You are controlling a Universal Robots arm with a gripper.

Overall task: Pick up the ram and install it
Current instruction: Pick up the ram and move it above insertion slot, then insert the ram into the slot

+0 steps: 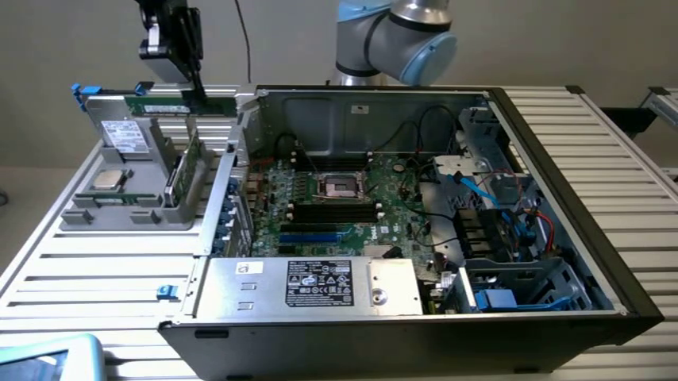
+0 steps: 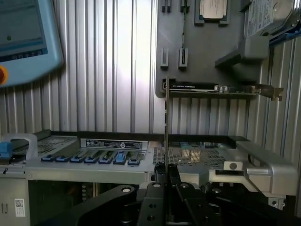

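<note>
Pickup half of the job judged done, install half not. Gripping the ram (image 1: 170, 105) edgewise in jaws closed nearly all the way onto its thin board. Holding it aloft at ten o'clock in the exterior view, above the grey tray (image 1: 95, 216) and clear of it. Well apart from the black slots (image 1: 333, 211) on the motherboard (image 1: 278, 226), down toward four o'clock from the ram and apparently bare. Not seated yet.
</note>
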